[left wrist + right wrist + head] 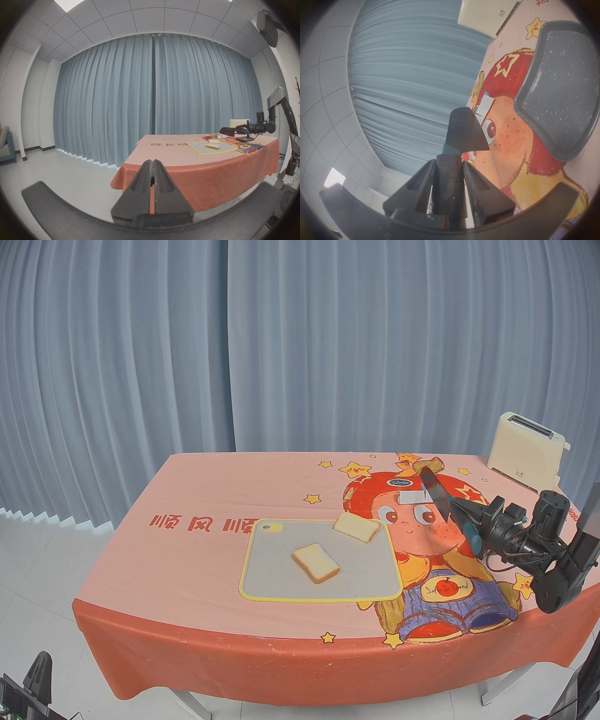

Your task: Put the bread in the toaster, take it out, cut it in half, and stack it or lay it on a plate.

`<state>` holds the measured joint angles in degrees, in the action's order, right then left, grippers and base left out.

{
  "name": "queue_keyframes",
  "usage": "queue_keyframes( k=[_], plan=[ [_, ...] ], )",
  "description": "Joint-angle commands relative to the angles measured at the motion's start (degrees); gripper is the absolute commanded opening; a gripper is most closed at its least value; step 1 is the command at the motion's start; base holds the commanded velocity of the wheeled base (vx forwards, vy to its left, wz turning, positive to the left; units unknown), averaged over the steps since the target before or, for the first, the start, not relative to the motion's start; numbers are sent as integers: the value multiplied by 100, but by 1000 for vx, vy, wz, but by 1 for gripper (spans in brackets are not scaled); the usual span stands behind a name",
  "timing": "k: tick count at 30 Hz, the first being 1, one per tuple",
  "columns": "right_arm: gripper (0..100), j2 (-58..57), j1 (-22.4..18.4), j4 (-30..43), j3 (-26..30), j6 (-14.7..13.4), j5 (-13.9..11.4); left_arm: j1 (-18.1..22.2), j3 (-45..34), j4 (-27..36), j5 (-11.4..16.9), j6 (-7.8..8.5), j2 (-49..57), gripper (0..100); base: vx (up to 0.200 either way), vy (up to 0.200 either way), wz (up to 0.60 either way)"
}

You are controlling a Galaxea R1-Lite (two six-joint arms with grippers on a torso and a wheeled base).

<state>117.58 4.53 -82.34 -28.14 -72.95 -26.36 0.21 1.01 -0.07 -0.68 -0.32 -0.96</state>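
1. Right tool (465, 518): hung above the right part of the tabletop (206, 490), fingers clamped on the teal handle of a knife (435, 493). The dark blade pointed up and toward the far edge, clear of the cloth.
2. Left tool (152, 178): held off the tabletop, out past its near left corner. Fingers were pressed together with nothing between them.
3. Cutting board (275, 565): grey with a yellow rim, lying flat in the middle of the tabletop, closer to the near edge.
4. Near bread piece (316, 562): lay flat at the centre of the cutting board.
5. Far bread piece (357, 527): lay at the board's far right corner, overlapping the rim there, apart from the near bread piece.
6. Toaster (528, 451): cream-coloured, upright at the far right corner of the tabletop, slot facing up.
7. Plate (565, 93): dark and speckled, on the tabletop's right side, below the right tool.
8. White card (412, 497): flat on the cloth, just beside the knife blade, between the board and the toaster.
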Motion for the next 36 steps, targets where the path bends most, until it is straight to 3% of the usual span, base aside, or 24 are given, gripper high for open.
queue_keyframes(
  k=[1, 36],
  plan=[
    [0, 28, 12, -2, -8, 0, -1, 6, -101, -1, -2, -3, -9, 0, 0, 0, 0],
    [0, 116, -14, -11, -78, -9, -1, 6, -101, -1, -2, -3, -9, 0, 0, 0, 0]
  ],
)
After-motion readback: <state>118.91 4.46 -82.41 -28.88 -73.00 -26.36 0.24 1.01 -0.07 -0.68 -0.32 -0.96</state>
